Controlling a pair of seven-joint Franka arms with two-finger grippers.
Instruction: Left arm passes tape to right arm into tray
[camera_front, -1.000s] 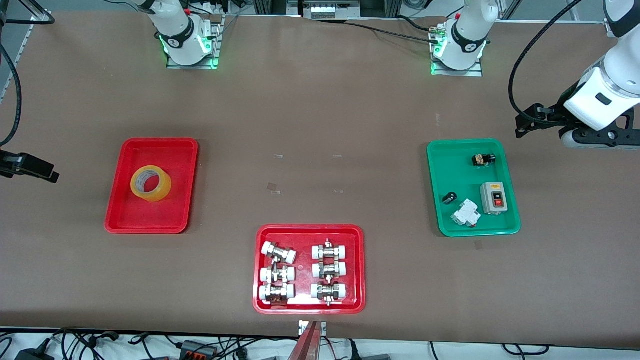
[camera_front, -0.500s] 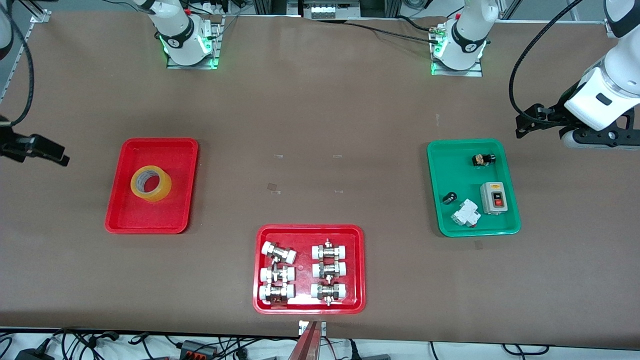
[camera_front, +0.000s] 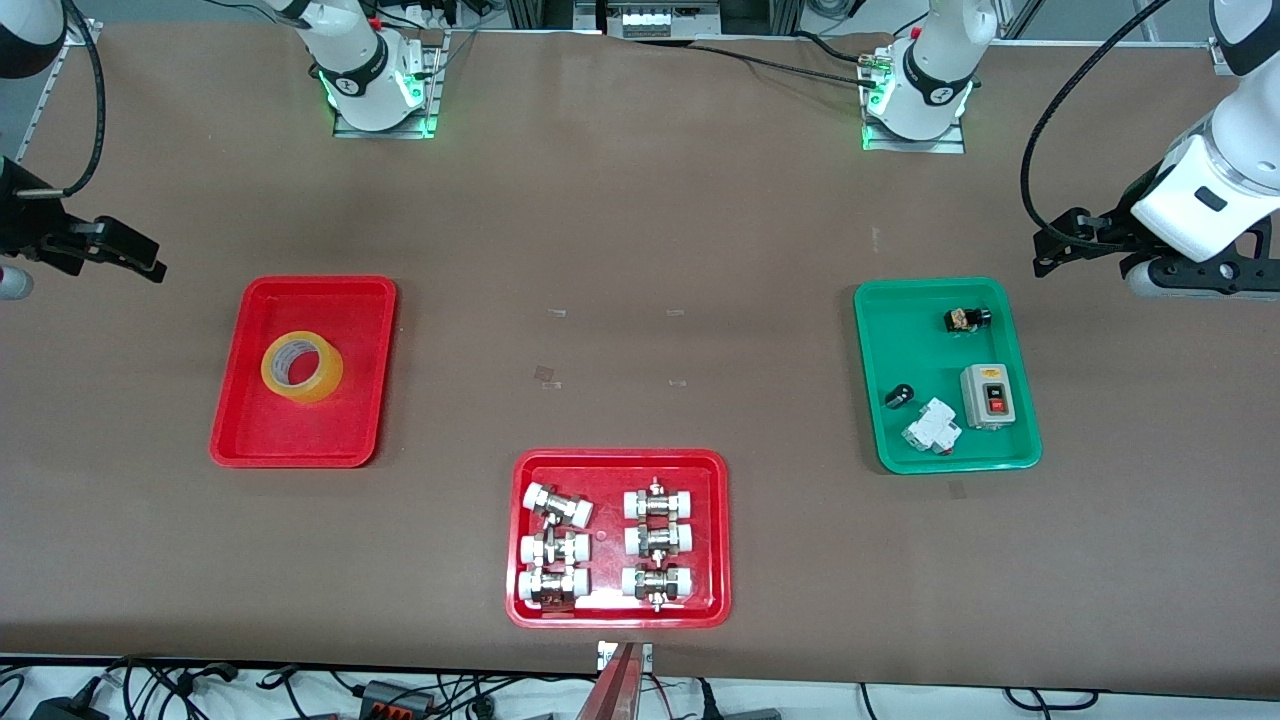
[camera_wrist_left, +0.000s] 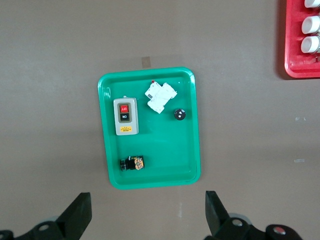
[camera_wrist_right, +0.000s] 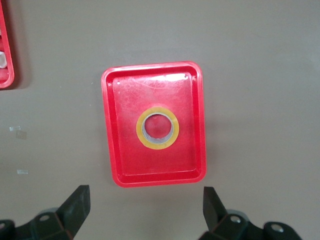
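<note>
Over the table, both gripper pairs hover open.

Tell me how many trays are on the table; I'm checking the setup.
3: the plain red tray toward the right arm's end, a green tray toward the left arm's end, a red tray of fittings nearest the front camera.

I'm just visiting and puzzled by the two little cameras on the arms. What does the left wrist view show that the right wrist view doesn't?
Only the left wrist view shows the green tray with a grey switch box, a white breaker and two small black parts. Only the right wrist view shows the plain red tray with the tape lying in it. Both show brown table, an edge of the red tray of fittings, and their own open tool: the left tool, the right tool.
</note>
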